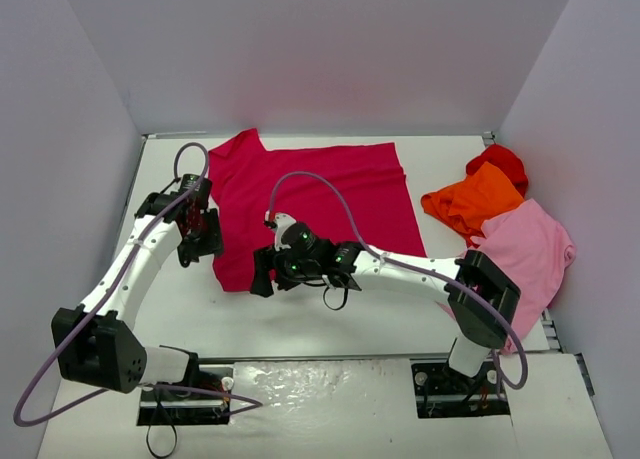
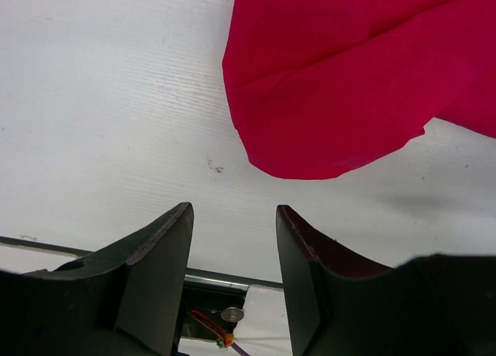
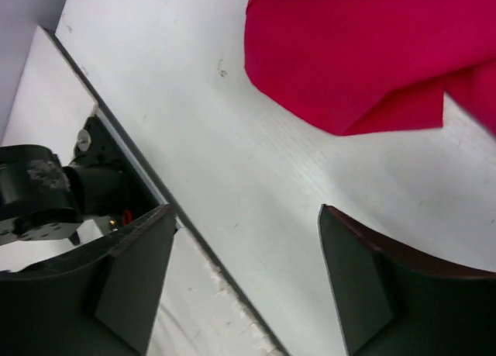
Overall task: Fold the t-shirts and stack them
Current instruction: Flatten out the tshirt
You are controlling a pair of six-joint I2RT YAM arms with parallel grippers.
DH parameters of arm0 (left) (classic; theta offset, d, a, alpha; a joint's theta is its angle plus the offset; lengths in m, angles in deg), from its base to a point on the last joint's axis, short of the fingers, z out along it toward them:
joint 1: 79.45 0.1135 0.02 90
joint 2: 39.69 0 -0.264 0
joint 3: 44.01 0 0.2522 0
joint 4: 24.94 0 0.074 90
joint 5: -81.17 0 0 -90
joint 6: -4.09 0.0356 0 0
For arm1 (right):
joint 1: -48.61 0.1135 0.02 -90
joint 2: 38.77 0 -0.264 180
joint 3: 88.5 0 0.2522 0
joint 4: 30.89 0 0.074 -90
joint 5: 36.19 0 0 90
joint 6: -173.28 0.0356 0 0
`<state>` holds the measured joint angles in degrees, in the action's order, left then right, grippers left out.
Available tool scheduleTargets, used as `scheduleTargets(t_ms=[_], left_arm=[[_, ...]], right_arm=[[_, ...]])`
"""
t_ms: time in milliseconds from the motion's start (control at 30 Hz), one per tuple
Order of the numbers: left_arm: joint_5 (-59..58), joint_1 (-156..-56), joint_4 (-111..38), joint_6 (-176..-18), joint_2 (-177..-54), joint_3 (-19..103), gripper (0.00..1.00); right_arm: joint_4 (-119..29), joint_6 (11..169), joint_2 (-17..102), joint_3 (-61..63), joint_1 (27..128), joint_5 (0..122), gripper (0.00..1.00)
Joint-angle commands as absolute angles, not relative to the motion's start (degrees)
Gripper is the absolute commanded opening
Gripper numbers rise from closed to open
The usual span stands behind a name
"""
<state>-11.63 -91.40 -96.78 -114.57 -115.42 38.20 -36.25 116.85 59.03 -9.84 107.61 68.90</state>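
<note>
Crimson t-shirt (image 1: pixel 330 204) lies flat mid-table, its near-left corner just ahead of the right gripper (image 3: pixel 246 212), which is wide open and holds nothing. Left gripper (image 2: pixel 233 209) is half open, also empty, beside the left edge (cloth ahead in both wrist views, untouched)

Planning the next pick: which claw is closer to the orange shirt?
Right. The right claw hovers by the near edge of the crimson shirt, left of the orange shirt; the left claw is farther left, beside the crimson shirt.
</note>
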Motion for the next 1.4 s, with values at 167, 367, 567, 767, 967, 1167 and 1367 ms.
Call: scheduleTargets(t_ms=[167, 367, 567, 767, 967, 1167, 1367], left_arm=[[-11.12, -91.24, -95.73, -114.22, -113.34, 38.19, 0.44], [-12.08, -91.18, -96.8, -113.72, -112.2, 37.17, 0.44], [-12.53, -91.23, -96.79, -113.51, -111.94, 36.37, 0.44], [-12.51, -91.23, -96.27, -113.24, -112.31, 35.93, 0.44], [-12.34, -91.17, -95.86, -112.83, -112.68, 35.7, 0.44], [-12.34, -91.23, -95.92, -112.45, -112.91, 35.58, 0.44], [-12.34, -91.23, -95.83, -112.36, -112.82, 35.58, 0.44]], right_arm=[[-38.37, 116.98, 61.03, -12.26, 105.74, 56.17, 0.26], [-37.05, 117.11, 66.21, -10.4, 106.09, 57.28, 0.4], [-35.22, 117.27, 71.12, -7.35, 106.36, 58.04, 0.57], [-34.45, 117.2, 73.67, -5.63, 106.27, 58.02, 0.57], [-34.55, 116.82, 75.05, -5.24, 106.17, 55.41, 0.57], [-36.47, 115.8, 75.98, -4.77, 106.0, 50.91, 0.56], [-37.61, 114.91, 75.22, -5.75, 105.03, 48.44, 0.56]])
